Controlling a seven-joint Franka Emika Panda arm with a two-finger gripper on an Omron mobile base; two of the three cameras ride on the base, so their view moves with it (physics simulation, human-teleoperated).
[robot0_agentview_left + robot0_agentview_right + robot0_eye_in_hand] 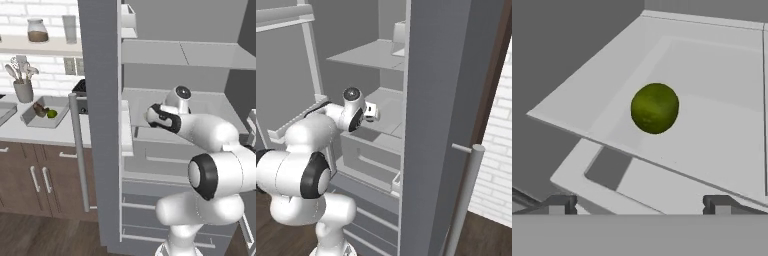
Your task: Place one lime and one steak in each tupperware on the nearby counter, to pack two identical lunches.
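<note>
**Reaching for the second lime in the refrigerator**

The tool (640,205), jaws fully apart and empty, faces a lime (654,108) on a refrigerator shelf (722,135). One tupperware (31,119) on the counter (30,134) already appears packed. Next move: advance, straddle, close.

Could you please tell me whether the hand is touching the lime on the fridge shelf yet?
Apart. In the hand view, the lime sits on the white shelf well beyond the open hand, with bare shelf between them.
</note>
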